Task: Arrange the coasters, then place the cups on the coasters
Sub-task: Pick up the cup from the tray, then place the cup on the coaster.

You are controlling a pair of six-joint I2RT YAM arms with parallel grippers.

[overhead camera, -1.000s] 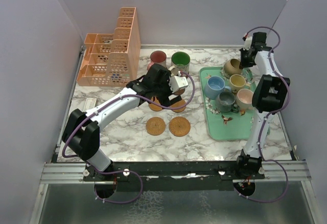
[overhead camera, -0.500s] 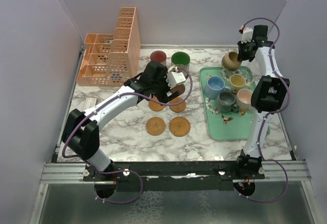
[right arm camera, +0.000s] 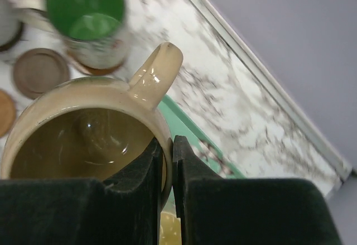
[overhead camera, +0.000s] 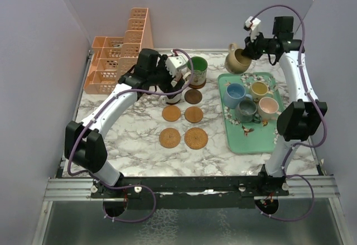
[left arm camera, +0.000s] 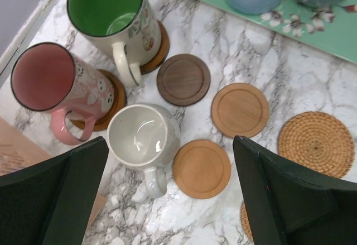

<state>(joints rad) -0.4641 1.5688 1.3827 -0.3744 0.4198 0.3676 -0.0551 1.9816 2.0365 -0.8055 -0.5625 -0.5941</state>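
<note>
The left end effector [left arm camera: 170,140] hovers with its fingers [left arm camera: 61,200] spread wide apart, gripping nothing. Directly beneath it, between the fingers, the cream mug [left arm camera: 144,136] stands upright on the marble tabletop [left arm camera: 268,49], its handle toward the wrist. Whether a coaster lies under it cannot be told. Beyond the left finger the red-lined mug [left arm camera: 47,80] sits on a coaster, and farther ahead the green mug [left arm camera: 109,10] sits on another. Ahead of and beside the right finger lie bare coasters: a dark brown coaster [left arm camera: 183,79] near the green mug's base, two light wooden coasters [left arm camera: 240,109] side by side, and a woven coaster [left arm camera: 317,143] outermost.

The right end effector [right arm camera: 167,142] is clamped on the rim of the tan mug [right arm camera: 83,139], one finger inside the wall and one outside, close beside the handle. The mug hangs tilted in the air over the far corner of the green tray [overhead camera: 241,143]. On the tray, on the base side of this end effector, stand the blue mug [overhead camera: 234,92], yellow mug [overhead camera: 258,89], grey mug [overhead camera: 245,110] and pink mug [overhead camera: 268,106]. The green mug stands on the far side of the bare coasters.
</note>
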